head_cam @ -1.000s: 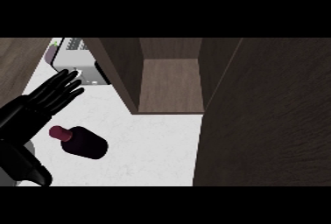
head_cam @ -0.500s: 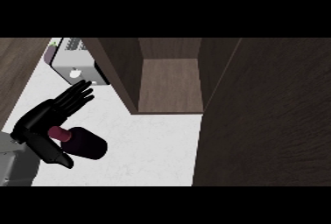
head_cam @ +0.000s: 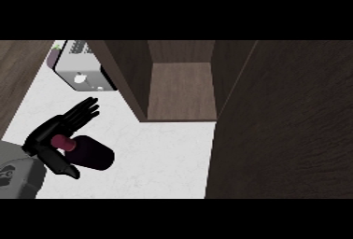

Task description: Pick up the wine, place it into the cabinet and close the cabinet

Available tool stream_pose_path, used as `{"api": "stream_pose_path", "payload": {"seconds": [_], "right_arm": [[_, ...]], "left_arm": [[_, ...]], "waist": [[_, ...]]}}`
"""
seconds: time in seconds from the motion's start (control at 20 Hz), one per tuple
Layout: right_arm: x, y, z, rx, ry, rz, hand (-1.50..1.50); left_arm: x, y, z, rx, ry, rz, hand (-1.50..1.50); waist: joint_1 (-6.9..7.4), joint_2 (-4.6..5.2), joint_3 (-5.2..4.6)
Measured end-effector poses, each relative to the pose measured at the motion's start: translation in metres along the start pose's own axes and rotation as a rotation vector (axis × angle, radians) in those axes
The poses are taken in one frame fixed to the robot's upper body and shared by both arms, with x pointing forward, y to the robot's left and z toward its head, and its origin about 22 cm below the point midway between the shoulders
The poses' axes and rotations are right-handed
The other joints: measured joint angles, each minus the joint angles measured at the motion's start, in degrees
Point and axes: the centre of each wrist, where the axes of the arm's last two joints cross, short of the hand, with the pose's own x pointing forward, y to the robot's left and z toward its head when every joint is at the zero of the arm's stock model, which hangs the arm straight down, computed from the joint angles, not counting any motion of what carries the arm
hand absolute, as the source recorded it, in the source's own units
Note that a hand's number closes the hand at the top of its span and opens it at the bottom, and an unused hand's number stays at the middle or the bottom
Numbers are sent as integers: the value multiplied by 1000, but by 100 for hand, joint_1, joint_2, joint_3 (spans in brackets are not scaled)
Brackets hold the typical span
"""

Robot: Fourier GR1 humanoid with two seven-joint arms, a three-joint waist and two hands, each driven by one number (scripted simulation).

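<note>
White worktop (head_cam: 158, 154) is seen bearing the wine (head_cam: 88, 151) standing upright, flanked by the open, ungrasping left robot hand (head_cam: 59, 133); cabinet (head_cam: 180, 91) is open, placing and closing outstanding.

Single head view, looking steeply down from close above onto the white desk (head_cam: 158, 158), open cabinet (head_cam: 180, 91) at the desk's far edge, its door (head_cam: 289, 121) filling the right side; no second view.
</note>
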Motion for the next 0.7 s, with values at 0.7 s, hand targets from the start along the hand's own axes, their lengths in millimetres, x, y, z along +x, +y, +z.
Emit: {"api": "stream_pose_path", "payload": {"seconds": [0.7], "right_arm": [[1,-1,-3,-5,-19,-3,-150]], "left_arm": [[-73,-4,4,15,90,28,-150]], "waist": [[-5,4,-1]]}}
